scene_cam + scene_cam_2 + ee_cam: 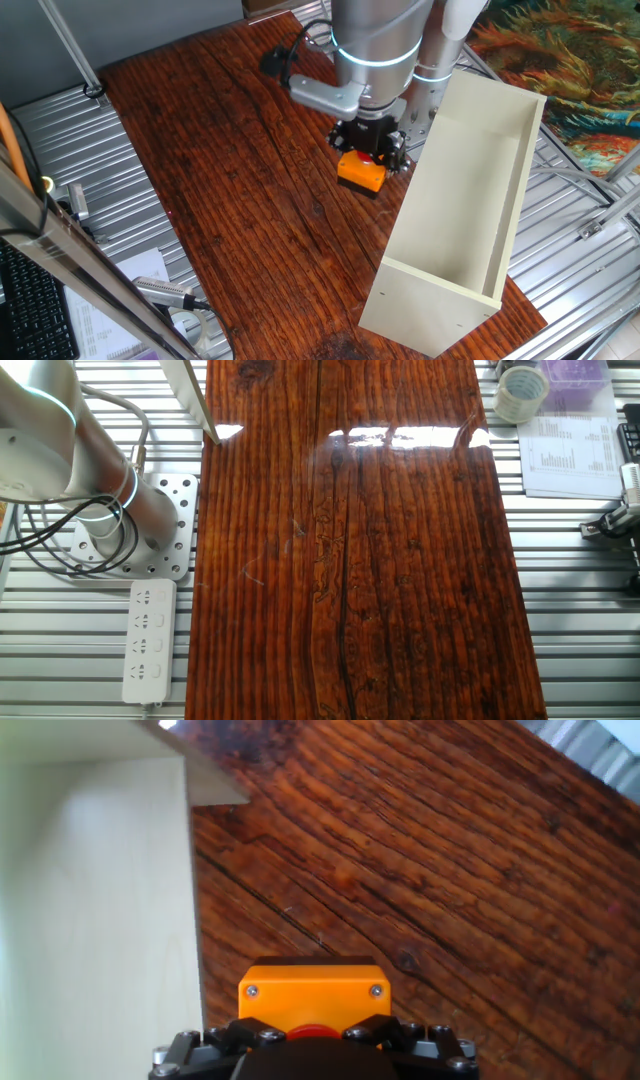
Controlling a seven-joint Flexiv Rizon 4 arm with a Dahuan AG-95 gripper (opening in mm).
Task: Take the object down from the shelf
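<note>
Over dark wooden table (250, 200), hand (370, 152) pinches orange box (361, 170) beside cream shelf (470, 200).

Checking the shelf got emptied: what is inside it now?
Nothing shows inside the shelf: only bare cream panels. The orange box is outside it, held by the gripper over the wooden table. The near corner's floor is hidden.

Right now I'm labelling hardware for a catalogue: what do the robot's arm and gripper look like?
The arm is a thick silver-grey cylinder with a glowing pale cyan ring, and black cables loop beside it. The gripper is black with small silver screws.
</note>
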